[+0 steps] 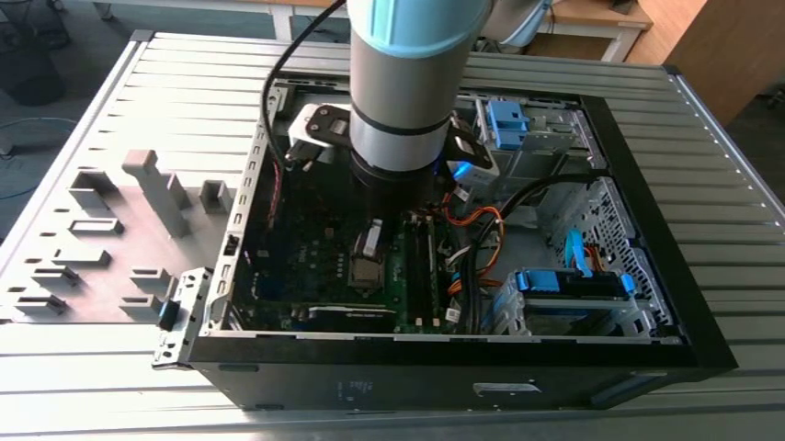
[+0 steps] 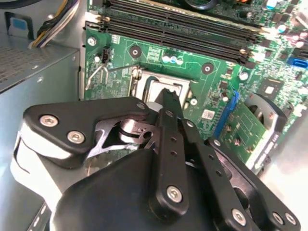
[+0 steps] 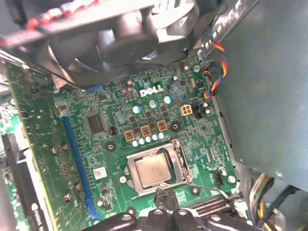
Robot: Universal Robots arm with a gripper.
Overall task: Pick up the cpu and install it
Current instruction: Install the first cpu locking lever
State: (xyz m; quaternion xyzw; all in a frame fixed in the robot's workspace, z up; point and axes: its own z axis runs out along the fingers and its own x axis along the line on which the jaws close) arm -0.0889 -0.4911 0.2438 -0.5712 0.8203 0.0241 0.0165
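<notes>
Hovering gripper (image 3: 166, 202) beside socketed cpu (image 3: 153, 169), memory sticks (image 2: 178, 29) nearby.

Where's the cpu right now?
In the first wrist view the cpu lies flat in the socket on the green motherboard, just beyond the hand.

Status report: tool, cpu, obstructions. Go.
Tool low over the motherboard, beside the socket. Cpu seated flat in the socket frame, tool not on it. Nothing across the cpu.
</notes>
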